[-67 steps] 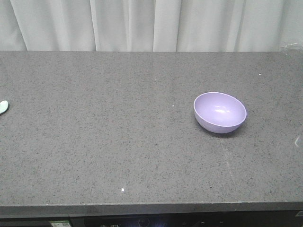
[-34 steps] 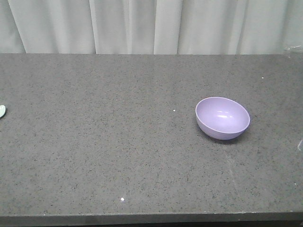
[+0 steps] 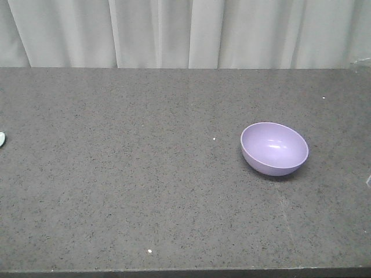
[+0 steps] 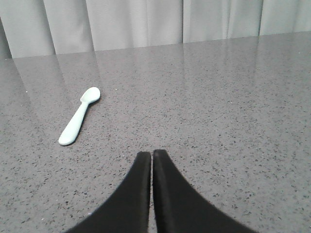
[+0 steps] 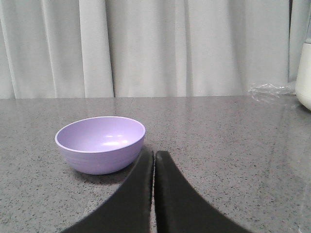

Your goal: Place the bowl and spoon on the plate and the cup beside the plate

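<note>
A lavender bowl [image 3: 274,148] sits upright on the grey counter, right of centre; it also shows in the right wrist view [image 5: 100,143], just left of and beyond my right gripper [image 5: 154,152], whose black fingers are shut on nothing. In the left wrist view a mint-green spoon [image 4: 79,115] lies flat, up and to the left of my left gripper [image 4: 151,153], which is shut and empty. A sliver of the spoon [image 3: 2,139] peeks in at the left edge of the front view. Plate and cup are out of view.
White curtains hang behind the speckled grey counter [image 3: 145,191]. Crumpled clear plastic [image 5: 267,91] and a white object [image 5: 304,77] sit at the far right in the right wrist view. The counter's front edge [image 3: 174,271] runs along the bottom.
The front view has shifted: the bowl appears lower and slightly further right, the spoon has slid almost out at the left, and the counter's front edge has dropped to the frame's bottom.
</note>
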You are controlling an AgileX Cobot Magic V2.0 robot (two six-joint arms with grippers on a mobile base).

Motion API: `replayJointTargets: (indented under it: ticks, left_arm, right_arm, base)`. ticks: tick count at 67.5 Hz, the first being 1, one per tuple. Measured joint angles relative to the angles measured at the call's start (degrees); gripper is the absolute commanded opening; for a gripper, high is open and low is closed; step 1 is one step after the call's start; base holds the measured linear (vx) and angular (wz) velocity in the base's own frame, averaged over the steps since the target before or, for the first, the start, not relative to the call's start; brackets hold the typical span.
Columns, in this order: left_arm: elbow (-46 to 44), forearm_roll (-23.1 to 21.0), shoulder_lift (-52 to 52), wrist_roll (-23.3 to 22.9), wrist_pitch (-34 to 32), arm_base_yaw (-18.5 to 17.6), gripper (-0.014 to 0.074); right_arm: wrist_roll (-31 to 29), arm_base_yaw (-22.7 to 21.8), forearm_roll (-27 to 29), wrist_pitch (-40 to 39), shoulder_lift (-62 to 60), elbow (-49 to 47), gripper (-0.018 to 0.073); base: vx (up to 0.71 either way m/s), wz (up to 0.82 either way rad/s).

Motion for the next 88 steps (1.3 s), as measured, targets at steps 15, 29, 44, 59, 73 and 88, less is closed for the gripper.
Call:
replayJointTargets:
  ticks: [15,29,44,59,73,88]
  left_arm:
    - [0.0,0.0,0.0,0.0,0.0,0.0,-0.0006]
    - [0.0,0.0,0.0,0.0,0.0,0.0,-0.0006]
    - [0.0,0.0,0.0,0.0,0.0,0.0,-0.0006]
    - [0.0,0.0,0.0,0.0,0.0,0.0,-0.0006]
    - [0.0,0.0,0.0,0.0,0.0,0.0,-0.0006]
    - [0.0,0.0,0.0,0.0,0.0,0.0,-0.0006]
  right_arm:
    - [0.0,0.0,0.0,0.0,0.0,0.0,-0.0003]
    - [0.0,0.0,0.0,0.0,0.0,0.0,-0.0003]
    - [0.0,0.0,0.0,0.0,0.0,0.0,-0.0003]
    - [0.0,0.0,0.0,0.0,0.0,0.0,-0.0003]
    - [0.0,0.0,0.0,0.0,0.0,0.0,-0.0003]
    - [0.0,0.0,0.0,0.0,0.0,0.0,-0.0003]
  base:
    - [0.01,0.00]
    - [0.00,0.00]
    - [0.00,0.00]
    - [0.00,0.00]
    - [0.00,0.00]
    - [0.00,0.00]
